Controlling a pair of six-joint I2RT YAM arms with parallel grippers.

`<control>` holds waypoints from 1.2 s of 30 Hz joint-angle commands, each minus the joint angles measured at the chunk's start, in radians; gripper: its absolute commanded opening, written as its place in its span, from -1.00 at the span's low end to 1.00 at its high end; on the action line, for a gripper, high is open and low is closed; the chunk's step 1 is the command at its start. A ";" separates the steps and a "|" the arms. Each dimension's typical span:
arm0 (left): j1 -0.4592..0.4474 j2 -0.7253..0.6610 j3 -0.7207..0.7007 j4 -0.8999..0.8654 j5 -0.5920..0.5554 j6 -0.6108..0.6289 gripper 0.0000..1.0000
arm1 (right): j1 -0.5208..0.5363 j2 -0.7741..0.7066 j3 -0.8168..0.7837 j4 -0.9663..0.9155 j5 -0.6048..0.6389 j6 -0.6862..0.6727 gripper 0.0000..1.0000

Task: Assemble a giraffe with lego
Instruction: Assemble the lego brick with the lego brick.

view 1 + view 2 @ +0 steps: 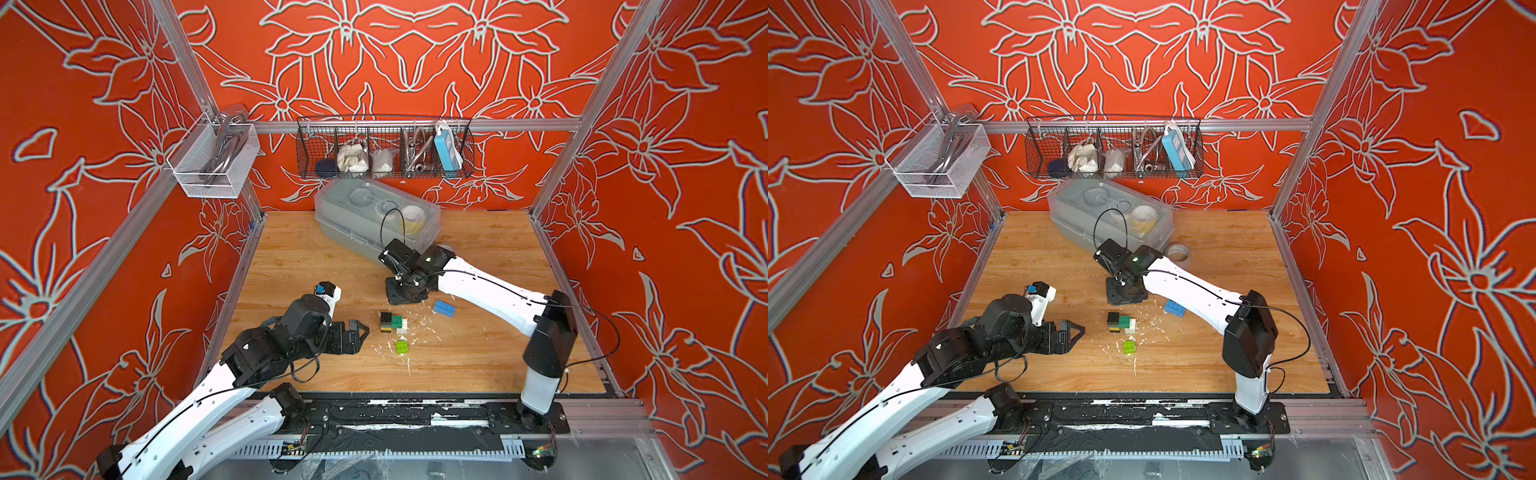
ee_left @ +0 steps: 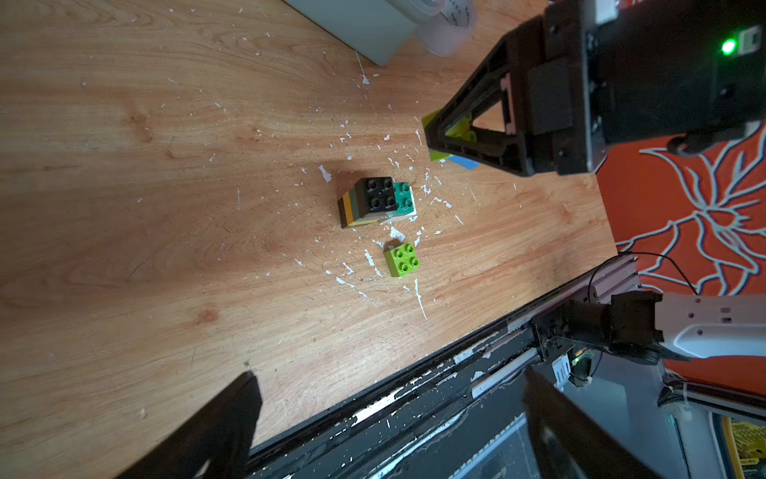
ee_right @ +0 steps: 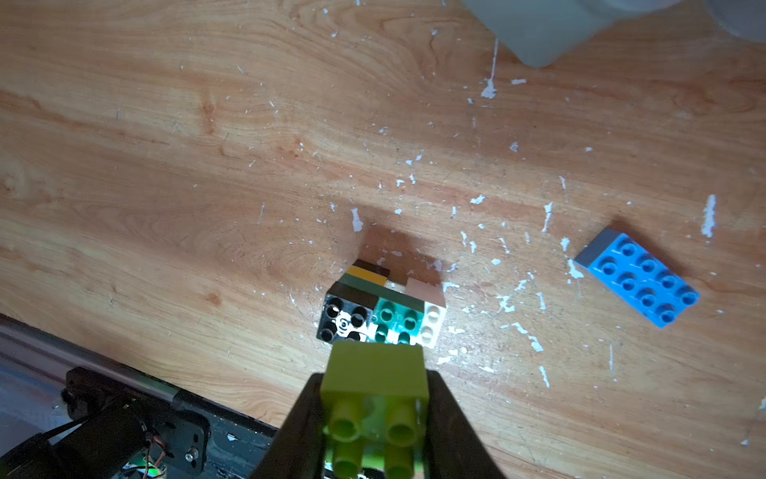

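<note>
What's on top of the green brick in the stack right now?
A black brick covers one end of the green brick; the studs at its other end are bare. Whatever studs lie beneath the black brick are hidden.

The held brick (image 3: pixel 375 408) in the black right claw (image 3: pixel 375 379) is lime green. The part-built giraffe (image 3: pixel 381 309) just beyond its tips is black, green and white on top, with yellow and black bands down one side. Off to the side of that claw a long brick (image 3: pixel 638 280) is bright blue, and out in front of the black left claw (image 1: pixel 360 337) a loose brick (image 1: pixel 402 347) is lime green too. The table (image 1: pixel 498 353) under both claws is pale honey wood grain flecked with white, and the walls (image 1: pixel 415 41) behind them are orange-red with grey-white outlined flowers.
</note>
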 commanded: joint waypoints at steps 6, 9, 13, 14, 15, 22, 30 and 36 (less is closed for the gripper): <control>-0.005 -0.040 -0.011 -0.061 -0.035 0.027 0.93 | 0.055 0.130 0.123 -0.090 0.055 0.078 -0.57; -0.005 -0.049 -0.008 -0.074 -0.039 0.039 0.93 | 0.071 0.158 0.153 -0.121 0.072 0.090 -0.58; -0.005 -0.057 -0.007 -0.081 -0.044 0.049 0.94 | 0.080 0.189 0.186 -0.157 0.080 0.109 -0.59; -0.005 -0.058 -0.009 -0.083 -0.046 0.052 0.94 | 0.083 0.196 0.191 -0.163 0.078 0.115 -0.59; -0.006 -0.059 -0.010 -0.083 -0.046 0.054 0.94 | 0.084 0.205 0.195 -0.168 0.073 0.121 -0.59; -0.005 -0.063 -0.011 -0.087 -0.053 0.064 0.94 | 0.088 0.254 0.249 -0.199 0.060 0.147 -0.59; -0.005 -0.054 -0.003 -0.088 -0.053 0.084 0.94 | 0.086 0.272 0.254 -0.205 0.052 0.179 -0.59; -0.005 -0.040 -0.004 -0.078 -0.055 0.089 0.93 | 0.087 0.270 0.233 -0.210 0.032 0.197 -0.60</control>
